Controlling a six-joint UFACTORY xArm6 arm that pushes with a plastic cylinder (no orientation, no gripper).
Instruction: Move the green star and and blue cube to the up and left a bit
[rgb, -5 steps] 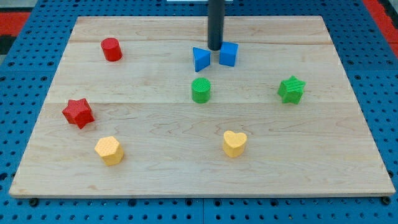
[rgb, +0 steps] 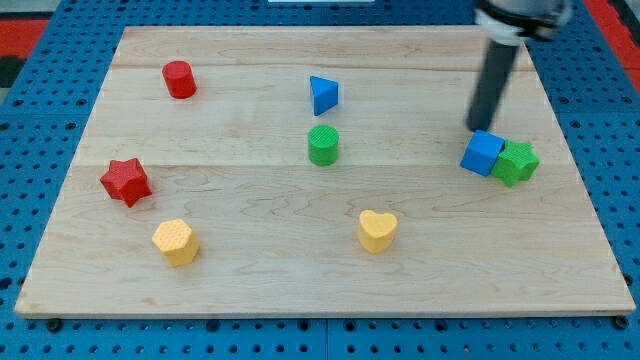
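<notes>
The blue cube (rgb: 482, 153) sits at the view's right, touching the green star (rgb: 516, 162) on its right side. My tip (rgb: 480, 127) stands just above the blue cube's top edge, close to it or touching. The dark rod leans up toward the view's top right.
A blue triangle (rgb: 323, 95) and a green cylinder (rgb: 323, 145) sit near the middle. A red cylinder (rgb: 179, 79) is at top left, a red star (rgb: 125, 181) at left. A yellow hexagon (rgb: 175, 241) and a yellow heart (rgb: 377, 230) lie lower. The wooden board (rgb: 300, 290) rests on a blue pegboard.
The rod has moved from the top middle to the right. The blue cube has gone from beside the blue triangle down to the right, and the green star has shifted right and down.
</notes>
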